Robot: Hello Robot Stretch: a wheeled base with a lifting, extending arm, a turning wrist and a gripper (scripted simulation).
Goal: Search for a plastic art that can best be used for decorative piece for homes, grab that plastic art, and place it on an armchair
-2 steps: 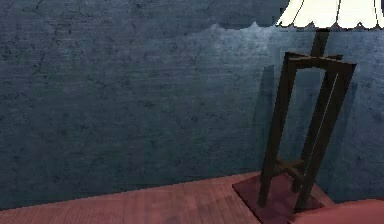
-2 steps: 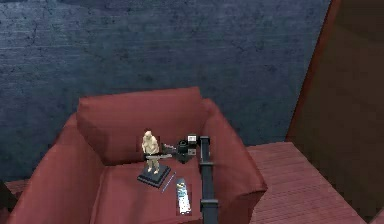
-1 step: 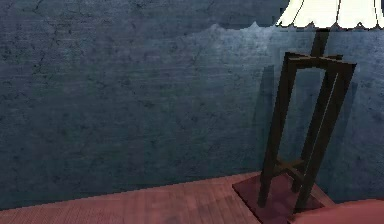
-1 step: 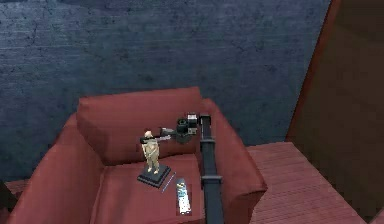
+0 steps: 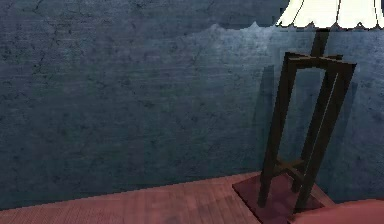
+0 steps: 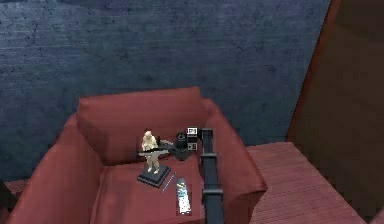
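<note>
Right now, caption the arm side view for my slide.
Gripper at a pale figurine on the red armchair, remote alongside.

Arm [image 6: 212, 172] out over red armchair [image 6: 110, 125], fingers [image 6: 168, 150] at tan figurine [image 6: 151, 150] standing on seat, grey remote-like thing [image 6: 183, 193] just beside; hold unclear.

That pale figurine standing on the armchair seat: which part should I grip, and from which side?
Probably the slim upright body of the figurine, above its flat dark base, which sits too low against the armchair seat. Come in level from the arm side view's right, where the gripper is, staying above the flat grey object beside the base.
</note>
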